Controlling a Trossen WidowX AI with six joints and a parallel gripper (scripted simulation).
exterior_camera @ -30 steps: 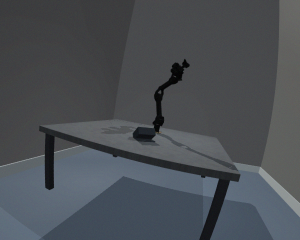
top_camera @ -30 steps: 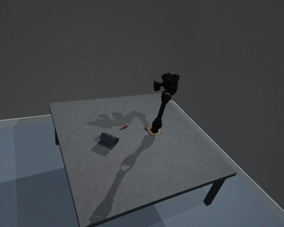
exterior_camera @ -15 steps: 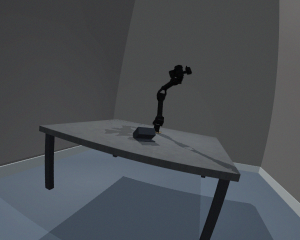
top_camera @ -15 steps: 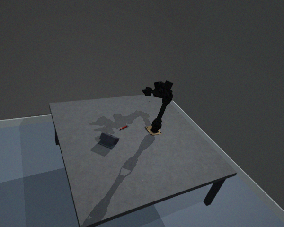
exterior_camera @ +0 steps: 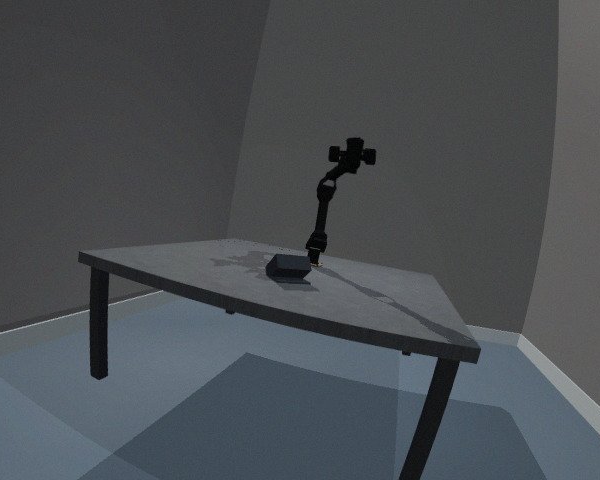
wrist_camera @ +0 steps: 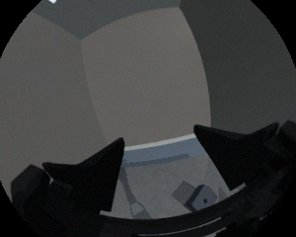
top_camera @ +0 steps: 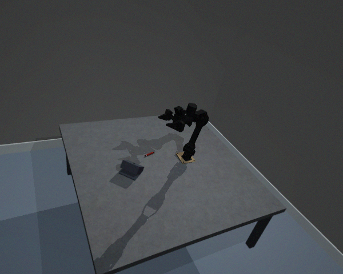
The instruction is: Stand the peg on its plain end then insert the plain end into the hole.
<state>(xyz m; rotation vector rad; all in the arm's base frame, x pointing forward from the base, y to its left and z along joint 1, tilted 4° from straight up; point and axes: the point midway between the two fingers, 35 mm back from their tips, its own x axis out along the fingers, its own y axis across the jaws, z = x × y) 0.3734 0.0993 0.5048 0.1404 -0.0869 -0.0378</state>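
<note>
A red peg with a white band near one end lies flat on the table, between the sloped panel and the arm's base in the top view. The white-banded end points toward the left. The dark sloped panel stands on the table. Its hole shows as a small dark spot in the wrist view. My gripper is open and empty, high above the table. I cannot make out the peg in the exterior view or wrist views.
The arm's tan base plate is on the table, to the right of the peg in the top view. Shadows of the arm fall across the table top. Room walls stand beyond the table.
</note>
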